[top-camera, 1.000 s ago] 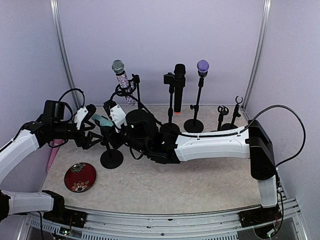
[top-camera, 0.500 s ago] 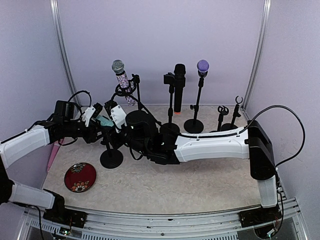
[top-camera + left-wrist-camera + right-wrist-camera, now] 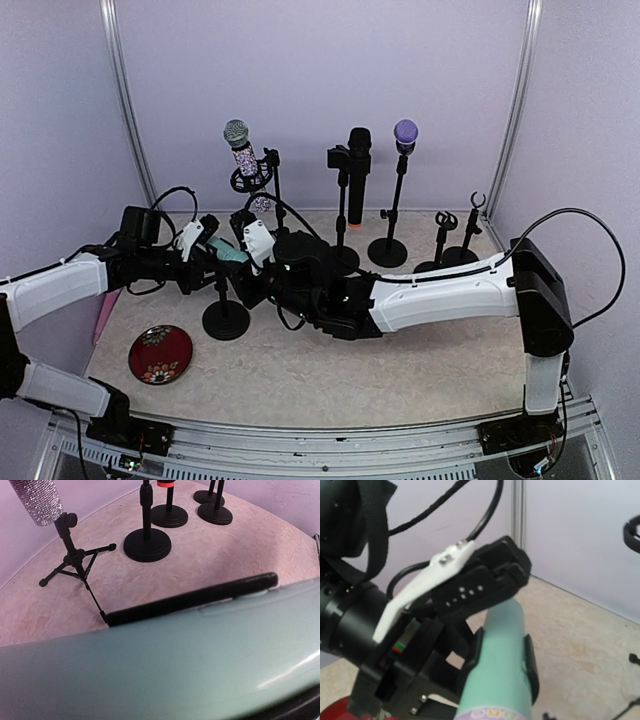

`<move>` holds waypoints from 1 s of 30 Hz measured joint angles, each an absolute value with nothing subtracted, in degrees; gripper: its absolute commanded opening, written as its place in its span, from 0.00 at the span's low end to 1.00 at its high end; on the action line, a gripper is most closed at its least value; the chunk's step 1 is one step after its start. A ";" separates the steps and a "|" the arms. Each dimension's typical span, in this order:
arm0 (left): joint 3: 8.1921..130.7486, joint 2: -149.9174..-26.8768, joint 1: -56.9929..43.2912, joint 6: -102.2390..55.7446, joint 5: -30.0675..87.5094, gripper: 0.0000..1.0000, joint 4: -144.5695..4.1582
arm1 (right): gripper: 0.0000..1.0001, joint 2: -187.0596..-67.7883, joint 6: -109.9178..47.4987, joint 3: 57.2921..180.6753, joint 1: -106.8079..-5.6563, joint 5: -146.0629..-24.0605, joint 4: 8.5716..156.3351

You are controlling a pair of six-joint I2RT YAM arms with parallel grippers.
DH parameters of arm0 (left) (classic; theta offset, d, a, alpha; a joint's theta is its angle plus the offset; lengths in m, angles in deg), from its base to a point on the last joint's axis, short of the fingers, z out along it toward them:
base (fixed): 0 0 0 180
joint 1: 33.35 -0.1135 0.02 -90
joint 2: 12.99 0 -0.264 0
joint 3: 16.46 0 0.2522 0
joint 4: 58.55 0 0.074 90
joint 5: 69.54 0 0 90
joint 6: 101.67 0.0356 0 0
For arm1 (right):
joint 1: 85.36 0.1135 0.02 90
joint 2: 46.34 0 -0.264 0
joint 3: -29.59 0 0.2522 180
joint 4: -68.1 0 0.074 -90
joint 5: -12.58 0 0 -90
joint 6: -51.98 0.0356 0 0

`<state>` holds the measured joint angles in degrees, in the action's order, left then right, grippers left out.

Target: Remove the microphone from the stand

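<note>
A teal microphone (image 3: 232, 254) lies tilted at the top of a short black stand (image 3: 225, 318) near the table's left. My left gripper (image 3: 205, 246) is shut on the top of the stand, below the microphone (image 3: 501, 630); the microphone's tail end sticks out free. The teal body (image 3: 150, 665) fills the lower half of the left wrist view, under one black jaw of the stand's clip. My right gripper (image 3: 252, 248) is shut on the microphone from the other side, the clip's black jaws (image 3: 530, 666) flanking the barrel.
A glittery silver microphone (image 3: 240, 150) on a tripod, a black microphone (image 3: 357, 150) and a purple-headed one (image 3: 405, 132) stand at the back. Two small bare stands (image 3: 445, 228) are at the back right. A red plate (image 3: 160, 353) lies front left.
My left arm has reached right to the teal microphone and its jaws have shut on the top of the stand. The right arm and the stand shifted slightly right.
</note>
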<state>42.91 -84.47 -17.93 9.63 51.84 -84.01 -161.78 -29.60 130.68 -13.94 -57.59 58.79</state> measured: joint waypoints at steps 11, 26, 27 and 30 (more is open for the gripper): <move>42.67 -86.86 -15.92 11.66 55.22 0.00 -79.42 | 0.00 -154.72 -29.14 122.50 -11.47 -51.60 59.79; 41.70 -86.77 -18.50 10.07 51.18 0.04 -77.04 | 0.00 -142.44 -28.42 115.42 -3.93 -44.69 67.71; 41.70 -86.83 -19.61 9.59 50.66 0.05 -77.26 | 0.00 -141.06 -28.33 115.20 -3.14 -44.43 68.34; 41.73 -86.86 -21.10 8.85 50.09 0.15 -77.43 | 0.00 -137.37 -28.29 114.64 -1.40 -43.64 68.86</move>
